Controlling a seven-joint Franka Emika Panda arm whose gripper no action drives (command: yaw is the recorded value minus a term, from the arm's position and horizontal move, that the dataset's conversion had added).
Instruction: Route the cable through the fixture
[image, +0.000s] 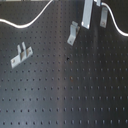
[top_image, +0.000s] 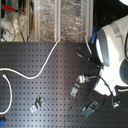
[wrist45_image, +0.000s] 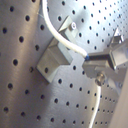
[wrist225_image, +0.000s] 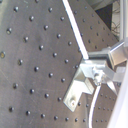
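In both wrist views the gripper (wrist45_image: 89, 62) has its jaws closed on the cable (wrist45_image: 67, 39), with no gap showing beside the cord. One finger (wrist45_image: 107, 56) reaches in as a grey bar, and the white cord passes under its tip. In the first wrist view the cable runs from the jaws across a bracket (wrist45_image: 52, 60) bolted to the board (wrist45_image: 20, 75), lying against the bracket's upright face, while a second length hangs down past the fingertip.

In the second exterior view the arm (top_image: 112, 47) stands at the second exterior view's right, and the cable (top_image: 47, 60) sweeps away from it in a long loose curve to the second exterior view's left. Two more brackets (top_image: 37, 105) sit well apart on the board. In the first exterior view the cable (image: 30, 23) crosses the top of the board, clear of the bracket (image: 20, 56) at the first exterior view's left.
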